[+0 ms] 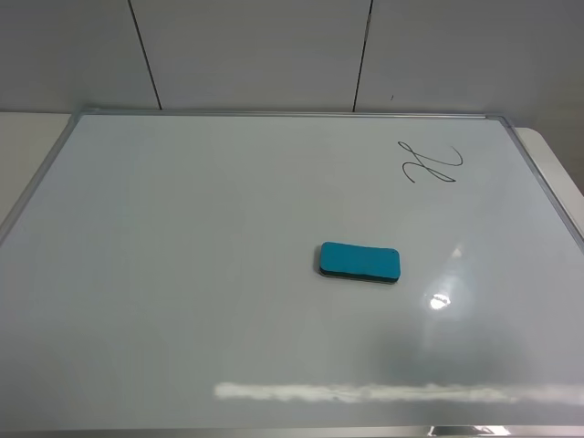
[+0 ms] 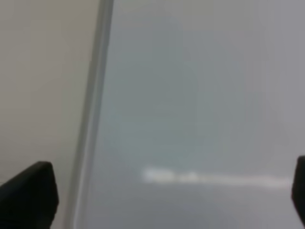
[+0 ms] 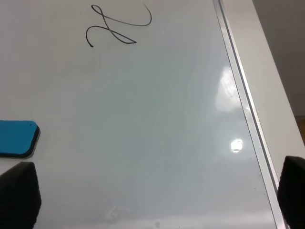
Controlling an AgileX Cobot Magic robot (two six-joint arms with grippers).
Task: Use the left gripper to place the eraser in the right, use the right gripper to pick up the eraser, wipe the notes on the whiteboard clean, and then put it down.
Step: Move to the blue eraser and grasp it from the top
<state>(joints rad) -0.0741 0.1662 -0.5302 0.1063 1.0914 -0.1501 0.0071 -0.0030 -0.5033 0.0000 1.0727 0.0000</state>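
White board (image 1: pixel 182 274) covers the counter (image 1: pixel 23 146), the blue eraser (image 1: pixel 359 262) lies near its middle, the scribble (image 1: pixel 431 164) by the far right corner, and the left gripper (image 2: pixel 167 200) and right gripper (image 3: pixel 157 195) are spread wide and empty, so the left one likely grabs the eraser first.

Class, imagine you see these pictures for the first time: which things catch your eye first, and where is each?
The teal-blue eraser stands out most, lying flat near the middle of the glossy whiteboard. Next comes the black marker scribble toward the board's far right corner, apart from the eraser. A bright glare spot sits right of the eraser, slightly nearer.
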